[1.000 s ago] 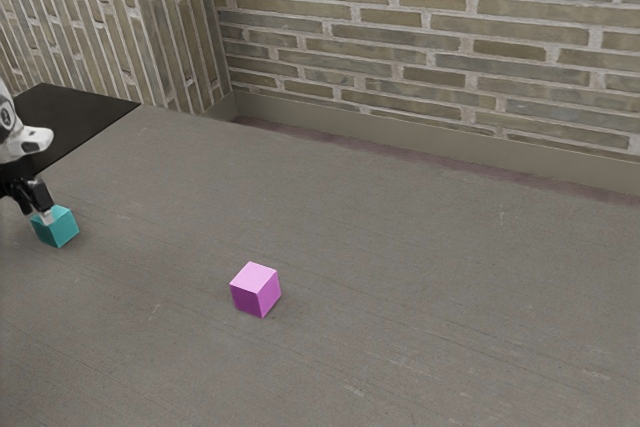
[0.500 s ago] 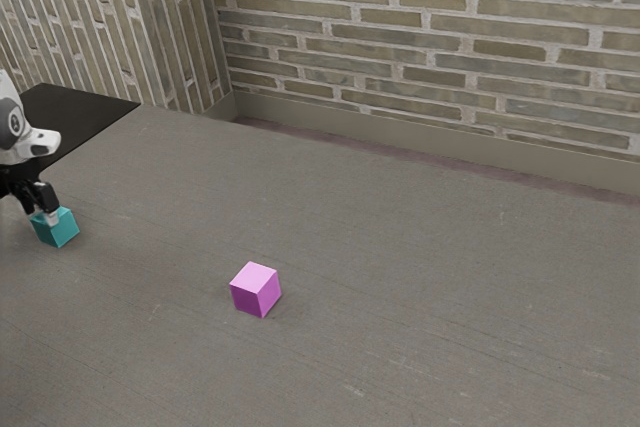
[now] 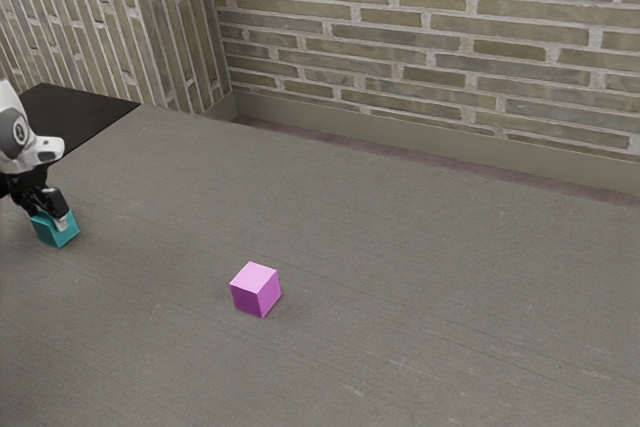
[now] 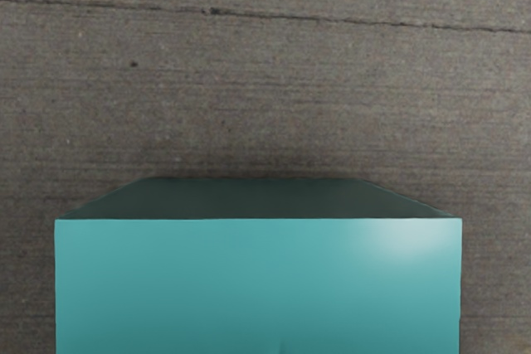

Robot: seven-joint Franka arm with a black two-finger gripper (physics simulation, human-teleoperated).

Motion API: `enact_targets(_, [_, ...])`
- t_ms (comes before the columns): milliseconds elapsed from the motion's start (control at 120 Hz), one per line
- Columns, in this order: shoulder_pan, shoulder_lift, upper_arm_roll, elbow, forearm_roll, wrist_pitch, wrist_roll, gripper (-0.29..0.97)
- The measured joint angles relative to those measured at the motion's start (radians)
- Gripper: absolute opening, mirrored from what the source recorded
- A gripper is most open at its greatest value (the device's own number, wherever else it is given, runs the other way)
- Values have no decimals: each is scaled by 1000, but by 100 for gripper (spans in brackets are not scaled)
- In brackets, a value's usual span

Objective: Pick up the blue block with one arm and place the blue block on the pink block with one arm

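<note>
At the exterior view's left, parted fingers straddle the blue block.

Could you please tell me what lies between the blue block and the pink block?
Nothing: in the exterior view, only bare table lies between the blue block and the pink block.
</note>
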Motion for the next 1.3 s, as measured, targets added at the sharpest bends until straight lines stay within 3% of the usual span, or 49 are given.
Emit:
enact_targets(300, [0, 13, 0, 1, 5, 10, -10, 67])
enact_targets(625, [-3, 16, -2, 2, 3, 16, 6, 40])
enact_targets(767, [-8, 0, -7, 2, 5, 18, 8, 38])
enact_targets(892, [-23, -125, -82, -73, 18, 17, -12, 37])
enact_targets(1117, [5, -253, -368, -233, 146, 19, -155, 38])
enact_targets(1300, [1, -402, -491, -435, 180, 69, -325, 37])
